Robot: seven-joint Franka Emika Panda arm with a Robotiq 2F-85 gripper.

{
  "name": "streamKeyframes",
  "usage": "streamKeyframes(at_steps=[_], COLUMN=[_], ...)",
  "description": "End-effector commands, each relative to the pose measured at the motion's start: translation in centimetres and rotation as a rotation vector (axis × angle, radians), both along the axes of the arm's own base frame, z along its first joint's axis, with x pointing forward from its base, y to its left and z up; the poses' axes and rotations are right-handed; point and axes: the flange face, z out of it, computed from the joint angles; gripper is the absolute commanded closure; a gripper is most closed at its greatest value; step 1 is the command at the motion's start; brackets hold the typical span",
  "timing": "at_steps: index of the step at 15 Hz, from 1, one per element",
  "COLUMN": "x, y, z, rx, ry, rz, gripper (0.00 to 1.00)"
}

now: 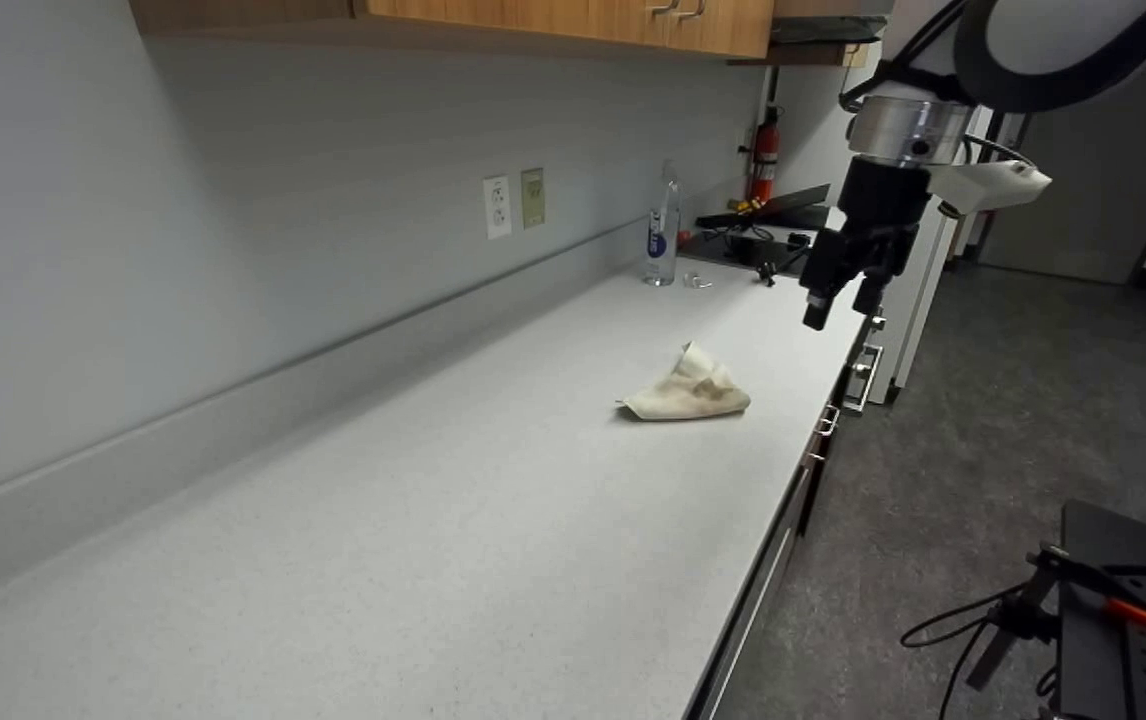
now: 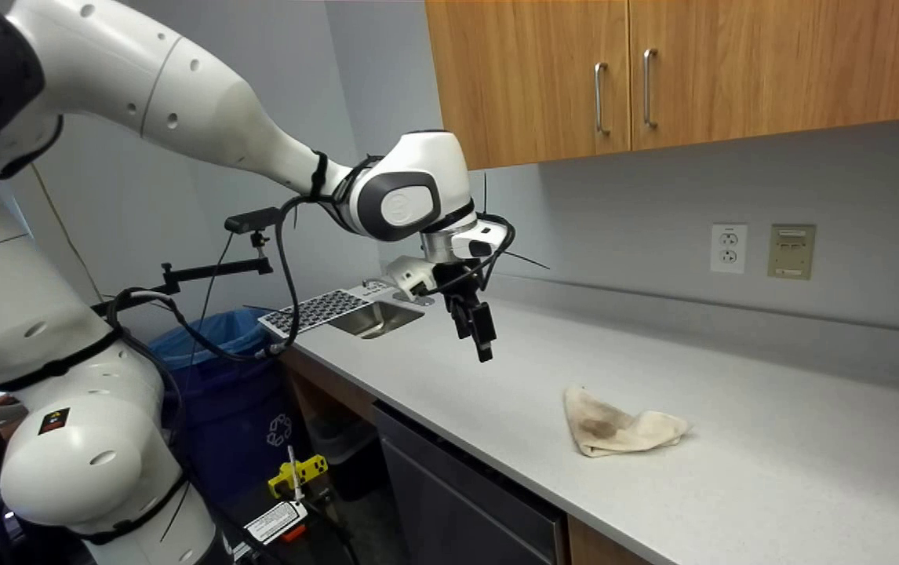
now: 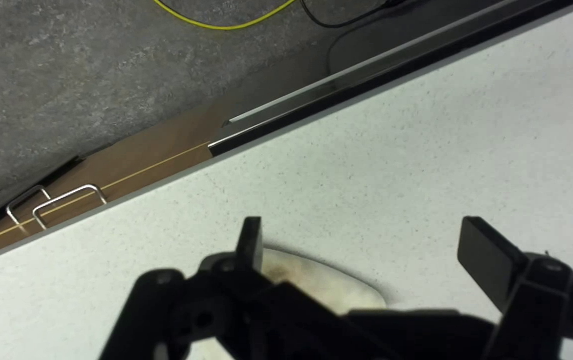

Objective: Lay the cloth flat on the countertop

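One gripper point(image 3: 366, 242). Hangs above the countertop point(image 1: 433, 560), with fingers point(image 3: 489, 257) spread apart.
One cloth point(image 2: 613, 430), stained. Lies crumpled on the countertop, lower than the gripper, apart from the fingers.
One bottle point(image 1: 665, 240). Stands on the countertop, well apart from the gripper.

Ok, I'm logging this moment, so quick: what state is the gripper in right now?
Gripper: open, holding nothing; the cloth lies bunched on the countertop, apart from it.
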Motion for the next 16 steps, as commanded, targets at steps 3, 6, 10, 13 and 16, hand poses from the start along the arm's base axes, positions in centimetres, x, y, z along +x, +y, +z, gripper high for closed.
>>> streamKeyframes(at_steps=[3, 6, 10, 13, 16], x=[3.0, 3.7, 4.8, 6.6, 9.0], y=[-1.2, -1.3, -2.5, -4.7, -6.9], z=[-1.6, -2.0, -3.3, -4.3, -5.1], rx=[-0.013, -0.014, -0.028, -0.043, -0.057], ry=[0.003, 0.007, 0.006, -0.009, -0.036], rz=[-0.031, -0.034, -0.068, -0.122, -0.191], gripper=[0.0, 0.0, 0.0, 0.0, 0.0])
